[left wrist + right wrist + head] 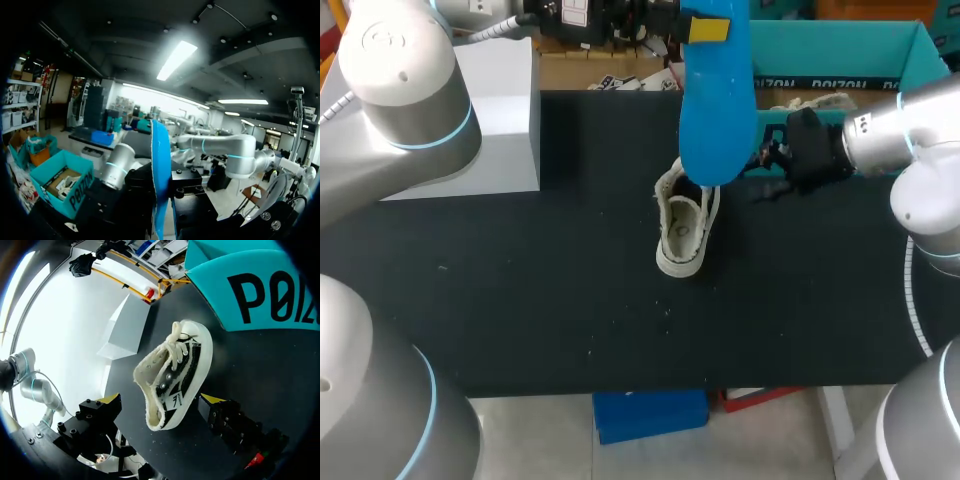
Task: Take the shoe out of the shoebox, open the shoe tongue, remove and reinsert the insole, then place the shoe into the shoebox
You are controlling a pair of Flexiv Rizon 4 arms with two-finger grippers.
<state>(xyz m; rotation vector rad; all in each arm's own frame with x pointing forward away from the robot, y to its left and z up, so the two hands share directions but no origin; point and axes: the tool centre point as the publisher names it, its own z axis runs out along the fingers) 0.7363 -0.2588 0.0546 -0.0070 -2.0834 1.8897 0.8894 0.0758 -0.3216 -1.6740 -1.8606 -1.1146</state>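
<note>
A blue insole (716,100) hangs upright above the table, pinched at its upper end by my left gripper (706,27). In the left wrist view the insole (161,170) shows edge-on between the shut fingers of the left gripper (161,200). A cream and black shoe (684,225) lies on the black table just under the insole's lower end. My right gripper (770,165) stands open to the right of the shoe. In the right wrist view the shoe (175,372) stands on its sole ahead of the right gripper (161,402), between its spread yellow tips. The teal shoebox (840,45) stands at the back right.
A grey box (495,120) sits at the table's back left. The shoebox wall (260,295) is close beside the shoe's toe. The black mat (520,300) stretches bare across the front and left.
</note>
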